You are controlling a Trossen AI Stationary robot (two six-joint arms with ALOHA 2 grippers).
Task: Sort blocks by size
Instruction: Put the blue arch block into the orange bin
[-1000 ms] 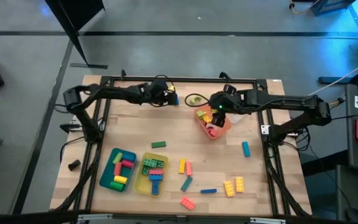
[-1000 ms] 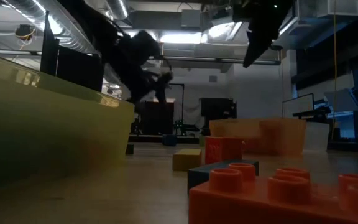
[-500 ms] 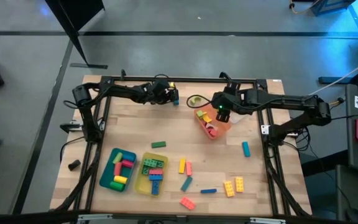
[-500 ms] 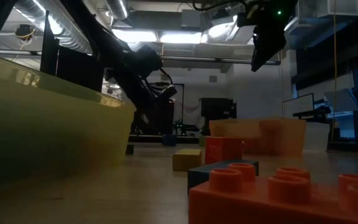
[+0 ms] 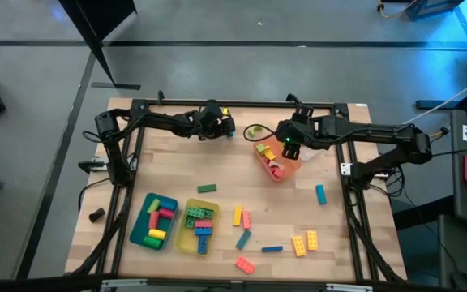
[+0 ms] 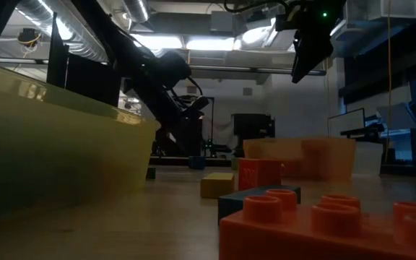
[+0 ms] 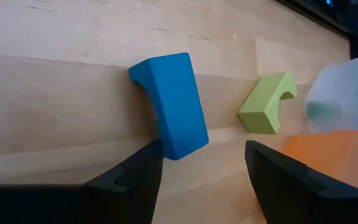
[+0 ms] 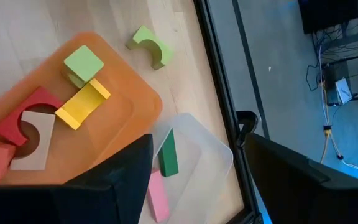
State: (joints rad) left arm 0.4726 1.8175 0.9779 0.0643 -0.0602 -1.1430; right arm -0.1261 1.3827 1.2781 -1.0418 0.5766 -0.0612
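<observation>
A blue arched block (image 7: 169, 102) lies on its side on the wood at the table's far middle (image 5: 229, 130). My left gripper (image 7: 204, 174) (image 5: 220, 126) is open and low, slanting down at the block's near end. A green arched block (image 7: 267, 102) (image 5: 254, 130) lies beyond it. My right gripper (image 8: 194, 180) (image 5: 290, 147) hangs open above the orange tray (image 8: 135, 99) (image 5: 279, 161), which holds several blocks, among them a green cube (image 8: 83, 63), a yellow block (image 8: 82, 104) and a red arch (image 8: 18, 118). My left gripper has one fingertip (image 7: 151, 155) right at the blue block's near end (image 7: 178, 149), coming slanting down from the table's left. That finger covers the spot, so I cannot tell whether it touches. The block lies flat on the table.
A clear tray (image 8: 197, 155) beside the orange one holds a green and a pink block. A teal tray (image 5: 154, 221) and a yellow tray (image 5: 199, 225) with blocks stand near left. Loose blocks (image 5: 304, 242) lie scattered near right. A black frame (image 5: 233, 104) rims the table.
My left gripper has sunk toward the table and gone a little to the right, up to the blue block, rolling about its own line as it went. My right gripper has turned a little in place above the orange tray. No block has moved.
</observation>
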